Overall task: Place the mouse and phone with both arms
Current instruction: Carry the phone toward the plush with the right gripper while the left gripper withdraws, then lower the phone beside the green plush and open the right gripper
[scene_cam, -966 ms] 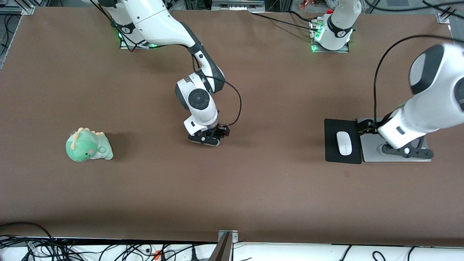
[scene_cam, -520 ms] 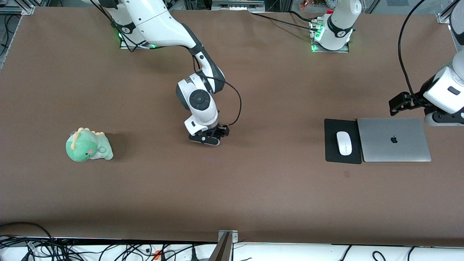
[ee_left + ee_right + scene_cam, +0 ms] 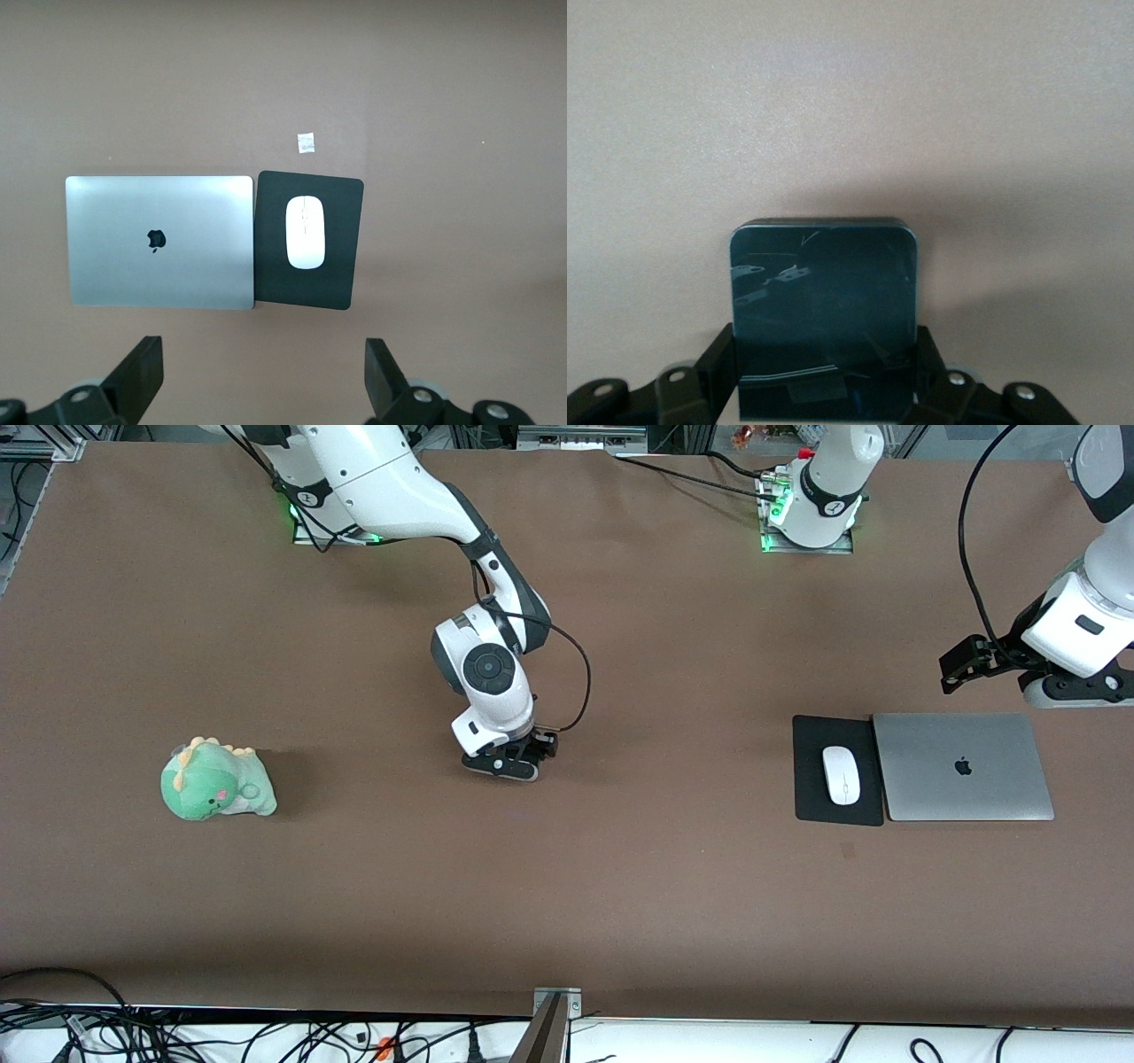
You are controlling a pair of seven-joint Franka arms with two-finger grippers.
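Front view first: we see the mouse (image 3: 841,774) lying on a black mouse pad (image 3: 811,779) beside a closed silver laptop (image 3: 962,766) toward the left arm's end of the worktop, while the left end effector (image 3: 961,665) hangs released over bare worktop just beside the laptop. The right end effector (image 3: 507,764) sits low at mid-worktop, well apart from a green plush dinosaur (image 3: 215,781). Left wrist view: the mouse (image 3: 306,231) is a glossy white oval (light and slippery, we judge), best taken across its narrow sides. Right wrist view: the phone (image 3: 824,310), a flat black glassy slab with rounded corners, is clenched by its long edges between the right end effector (image 3: 824,376) fingers; stiff, smooth and scratch-prone, it wants a gentle set-down.
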